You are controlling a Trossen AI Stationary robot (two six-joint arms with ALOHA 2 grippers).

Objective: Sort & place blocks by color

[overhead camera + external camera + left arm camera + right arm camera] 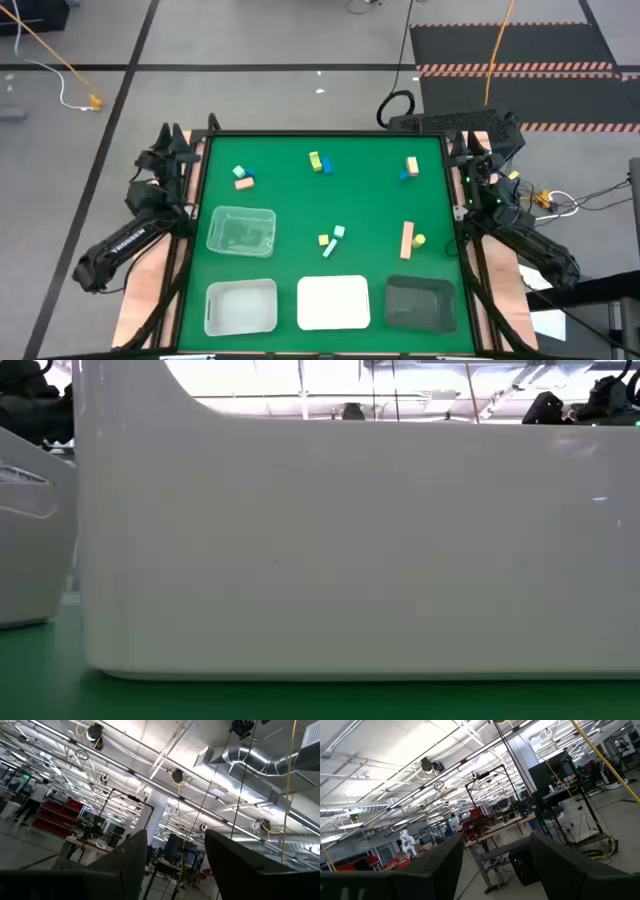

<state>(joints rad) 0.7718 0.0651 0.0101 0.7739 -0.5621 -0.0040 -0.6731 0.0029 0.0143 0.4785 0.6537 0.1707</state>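
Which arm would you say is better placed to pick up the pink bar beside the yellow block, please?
Probably the right arm: the pink bar lies toward the table's right edge, nearer the right gripper, parked open there; the left gripper is across the table.

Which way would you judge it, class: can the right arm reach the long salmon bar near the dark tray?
Probably yes. The salmon bar lies in the open on the right arm's side, with only a small yellow block beside it. The right gripper is open and parked off the table.

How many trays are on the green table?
4. A clear tray sits mid-left, and three line the near edge: a light grey tray, a white tray, a dark tray.
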